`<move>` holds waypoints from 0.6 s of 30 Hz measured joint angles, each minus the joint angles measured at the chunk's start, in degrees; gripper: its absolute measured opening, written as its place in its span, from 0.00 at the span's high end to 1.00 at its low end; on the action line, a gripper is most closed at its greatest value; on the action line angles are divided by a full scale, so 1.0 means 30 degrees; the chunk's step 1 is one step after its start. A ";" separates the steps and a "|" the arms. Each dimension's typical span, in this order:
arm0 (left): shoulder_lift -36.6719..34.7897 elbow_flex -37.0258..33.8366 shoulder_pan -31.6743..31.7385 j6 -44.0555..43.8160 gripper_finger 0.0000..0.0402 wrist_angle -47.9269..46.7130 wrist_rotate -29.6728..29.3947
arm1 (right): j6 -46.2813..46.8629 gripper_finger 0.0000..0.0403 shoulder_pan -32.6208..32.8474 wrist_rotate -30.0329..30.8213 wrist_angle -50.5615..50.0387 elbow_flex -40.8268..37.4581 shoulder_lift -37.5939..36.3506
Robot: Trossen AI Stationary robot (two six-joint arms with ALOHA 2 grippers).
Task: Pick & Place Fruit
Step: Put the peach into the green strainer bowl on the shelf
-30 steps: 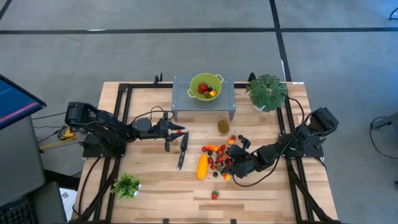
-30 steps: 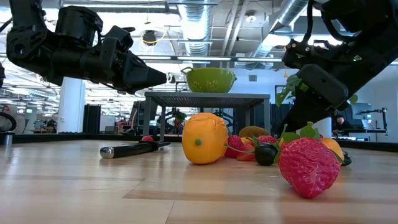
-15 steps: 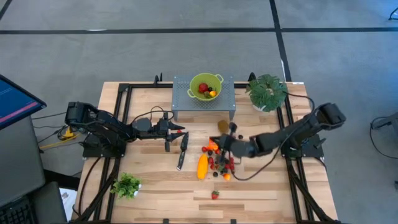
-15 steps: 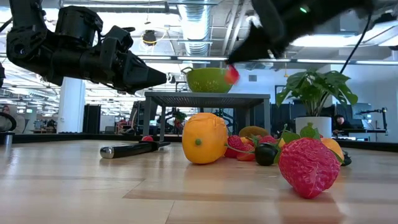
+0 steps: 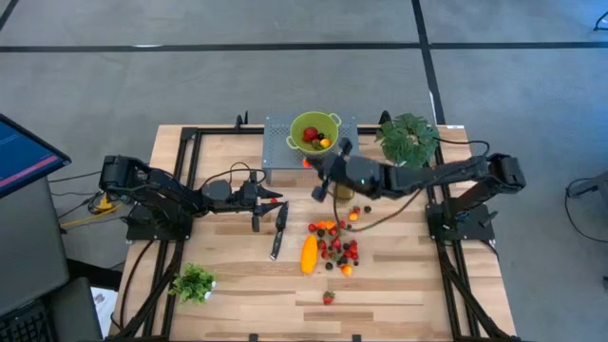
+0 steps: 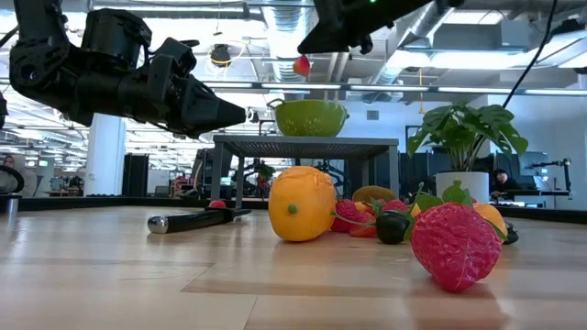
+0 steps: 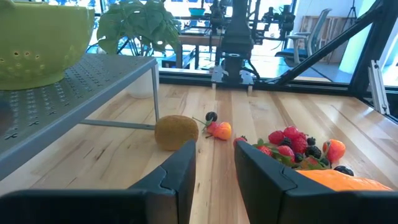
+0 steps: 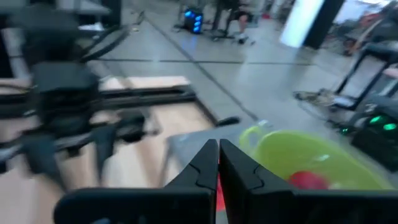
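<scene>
Two arms are showing from above. The right gripper (image 5: 316, 172) is reaching out beside the grey perforated stand (image 5: 285, 157), just short of the green colander (image 5: 314, 130) on top, with a red fruit piece (image 5: 306, 162) at its tip. Bare board is lying open below those jaws, down to the fruit pile (image 5: 334, 242) and the long yellow-orange fruit (image 5: 309, 254). The left gripper (image 5: 277, 201) is waiting level over the table, the black-handled knife (image 5: 277, 230) just beyond its tip.

From table height, the right gripper (image 6: 304, 43) is hanging above the colander (image 6: 311, 117), the red piece (image 6: 302, 65) dangling under its closed jaws. A strawberry (image 6: 456, 242) is filling the foreground, hiding part of the pile behind.

The left wrist view is showing its fingers (image 7: 175, 176) slightly parted with nothing between them; ahead sit the brown kiwi (image 7: 176, 132) and scattered berries (image 7: 291, 142).

The right wrist view is blurred; its fingers (image 8: 198, 172) are pressed together, red glimpsed between, with the colander's rim (image 8: 292, 148) just past them.
</scene>
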 joint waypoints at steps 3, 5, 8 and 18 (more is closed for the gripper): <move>-0.0005 -0.0007 -0.0006 -0.0007 0.74 0.0007 -0.0011 | -0.0183 1.00 -0.1012 -0.0384 -0.0423 0.0579 0.0015; 0.0000 -0.0004 -0.0004 -0.0004 0.74 0.0003 -0.0011 | -0.0180 1.00 -0.1702 -0.0558 -0.0911 0.0919 0.0000; 0.0000 -0.0006 -0.0005 0.0000 0.74 0.0006 -0.0018 | -0.0169 1.00 -0.2746 -0.1067 -0.1476 0.0948 0.0021; -0.0003 0.0000 -0.0004 -0.0007 0.74 0.0003 -0.0048 | 0.1499 1.00 -0.5135 -0.3149 -0.3317 0.0955 0.0022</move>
